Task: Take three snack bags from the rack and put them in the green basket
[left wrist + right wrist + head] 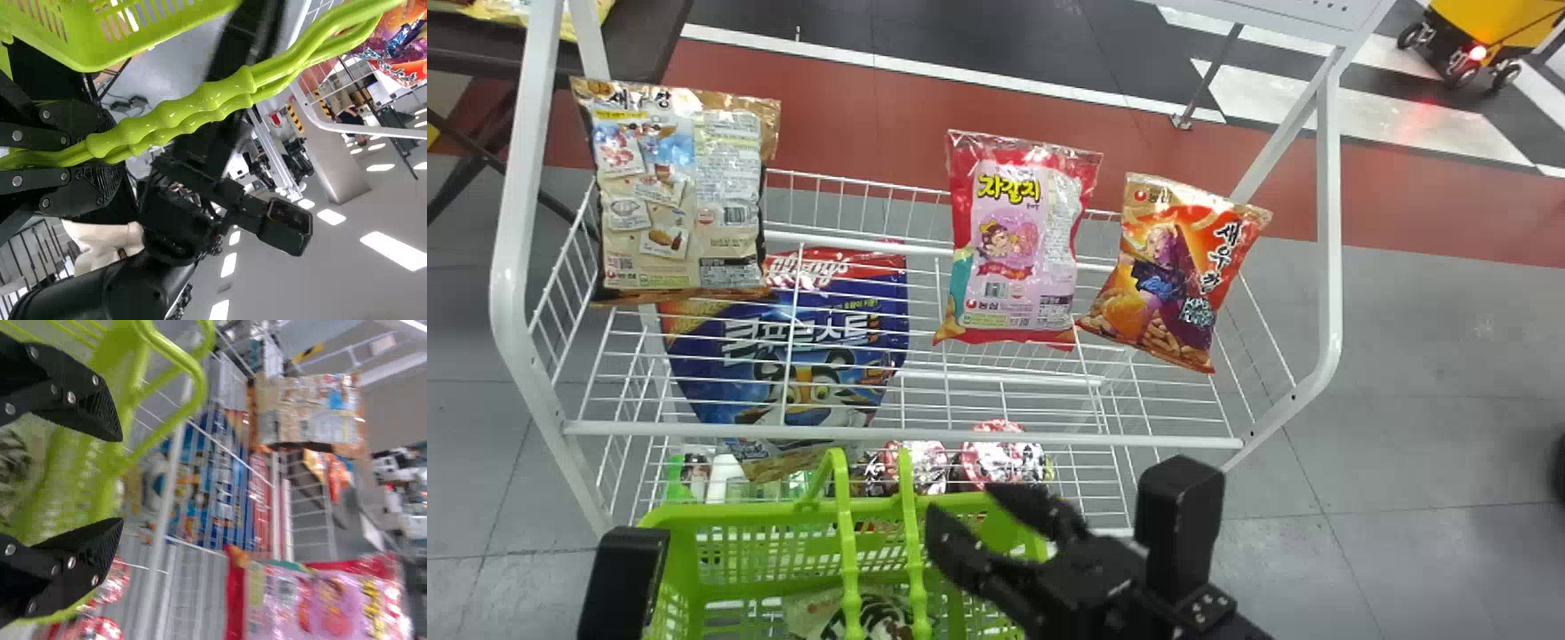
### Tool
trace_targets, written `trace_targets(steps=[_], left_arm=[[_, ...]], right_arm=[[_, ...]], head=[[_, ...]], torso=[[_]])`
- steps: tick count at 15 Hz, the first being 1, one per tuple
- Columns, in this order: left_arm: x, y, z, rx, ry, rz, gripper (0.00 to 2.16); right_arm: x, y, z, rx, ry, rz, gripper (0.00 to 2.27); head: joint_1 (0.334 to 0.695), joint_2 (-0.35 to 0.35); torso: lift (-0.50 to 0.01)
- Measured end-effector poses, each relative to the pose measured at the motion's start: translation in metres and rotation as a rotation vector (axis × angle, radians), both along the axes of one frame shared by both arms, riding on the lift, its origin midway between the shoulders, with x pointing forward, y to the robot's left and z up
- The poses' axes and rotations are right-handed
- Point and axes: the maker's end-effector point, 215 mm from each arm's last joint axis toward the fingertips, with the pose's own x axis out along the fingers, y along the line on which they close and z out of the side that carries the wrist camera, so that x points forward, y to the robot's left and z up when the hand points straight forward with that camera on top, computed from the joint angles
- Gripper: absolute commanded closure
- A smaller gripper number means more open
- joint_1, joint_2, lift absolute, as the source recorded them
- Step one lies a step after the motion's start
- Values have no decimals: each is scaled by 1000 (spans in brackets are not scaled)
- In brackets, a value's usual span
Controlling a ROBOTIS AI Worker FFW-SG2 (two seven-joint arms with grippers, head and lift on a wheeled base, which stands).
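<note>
While the pink snack bag (ctr) & brown bag (upper L) run near-vert, orange bag, R of ctr, leans top-right. R gripper, lower ctr, open; L gripper, lower L, clamps basket handles. Bag in basket, bottom ctr: part hidden, cut off.

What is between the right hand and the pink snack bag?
Head view: the rack's front rail and round packages lie between right hand and pink bag.

Snack bags line the rack from left to right, the basket before it.
</note>
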Motion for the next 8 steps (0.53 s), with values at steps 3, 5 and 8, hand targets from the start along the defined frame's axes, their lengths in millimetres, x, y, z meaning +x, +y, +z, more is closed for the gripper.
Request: trace_targets(steps=[3,5,8], left_arm=[[-2,0,-1,3,2,-3,1578],[-3,1,-2,7,2,-3,1578],[-4,0,-3,14,0,-8,1578]], right_arm=[[52,-36,48,-10,-249,-121,80],[86,-57,62,-26,-323,-191,80],[140,-73,55,-55,-308,-242,80]], head=[[695,-350],[695,-350],[695,-350]], torso=[[-11],[-11],[-11]])
